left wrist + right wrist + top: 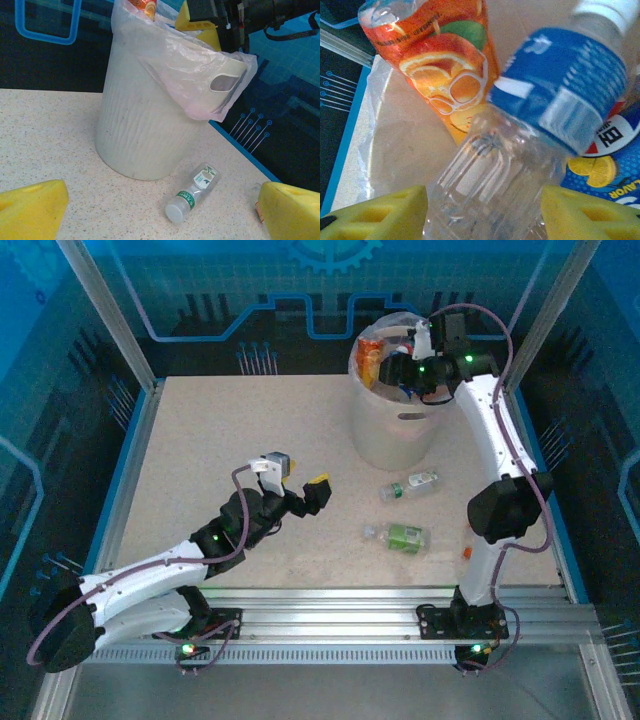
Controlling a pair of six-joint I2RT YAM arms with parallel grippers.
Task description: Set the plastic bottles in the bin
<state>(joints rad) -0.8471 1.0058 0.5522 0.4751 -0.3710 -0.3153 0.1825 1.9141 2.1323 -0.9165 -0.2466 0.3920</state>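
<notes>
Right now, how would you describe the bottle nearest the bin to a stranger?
Find the big off-white bin at the far right. Just in front of its base, a clear bottle lies on its side. Its label is partly white; the other bottle, farther from the bin, has a wide all-green label.

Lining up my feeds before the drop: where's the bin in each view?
Top external: bin, far side, right of centre.
Left wrist: bin at centre, upright.
Right wrist: its lined inner wall, left side.
Shared landmark: the orange-label bottle inside it.
</notes>
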